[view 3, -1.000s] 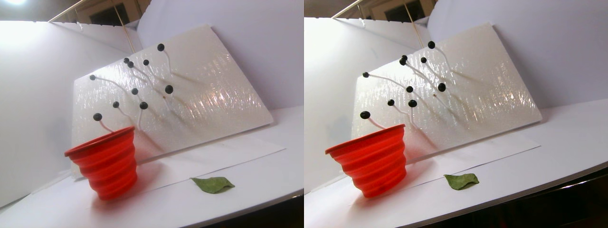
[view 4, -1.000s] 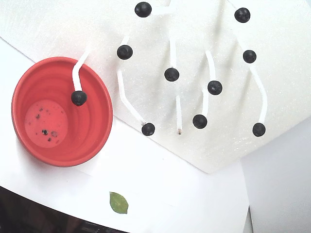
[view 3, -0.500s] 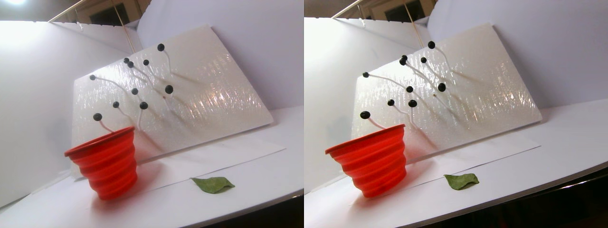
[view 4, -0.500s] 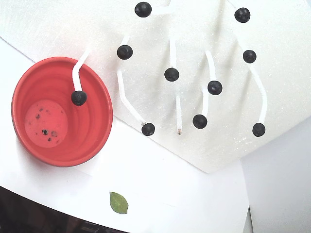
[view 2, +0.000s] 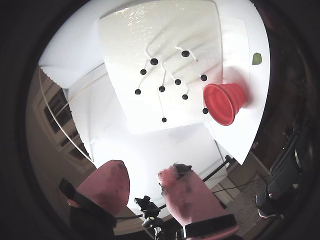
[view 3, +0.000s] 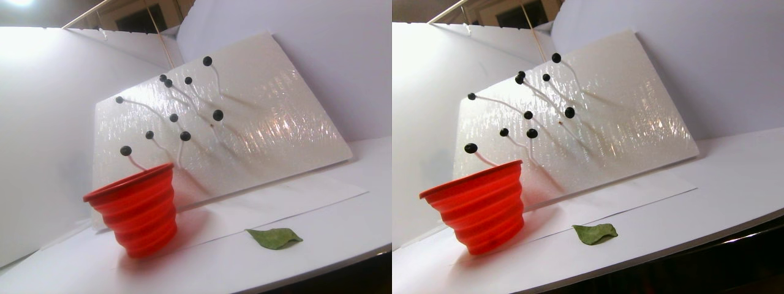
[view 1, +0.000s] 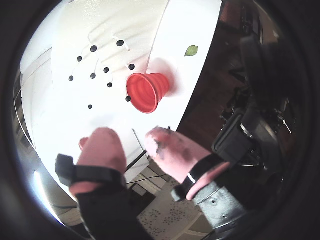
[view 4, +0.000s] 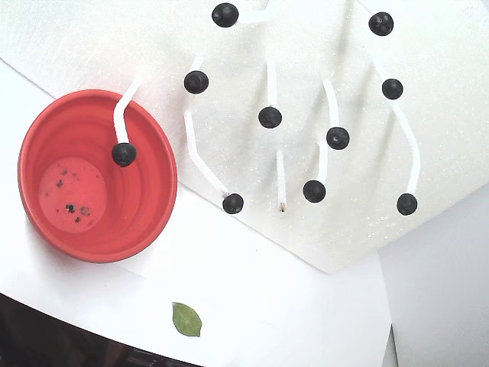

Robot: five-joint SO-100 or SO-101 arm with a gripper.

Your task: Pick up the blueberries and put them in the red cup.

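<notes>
Several blueberries [view 4: 269, 117] sit on the tips of white stems that stick out of a leaning white foam board [view 4: 428, 69]. One berry [view 4: 124, 154] hangs over the mouth of the red cup [view 4: 145, 222]. The cup [view 3: 138, 208] stands upright on the white table, left of the board's foot. In both wrist views my gripper [view 1: 131, 137] [view 2: 143, 172] is open, its pink pads wide apart with nothing between them. It hangs far back from the cup [view 1: 142, 92] [view 2: 223, 102] and the berries [view 1: 106, 70] [view 2: 162, 89]. The gripper does not show in the fixed or stereo pair views.
A green leaf [view 4: 186, 319] [view 3: 274, 237] lies on the table in front of the cup, near the table's dark front edge [view 4: 46, 336]. White walls [view 3: 43, 122] close in the back and left. Dark equipment [view 1: 250, 135] stands off the table.
</notes>
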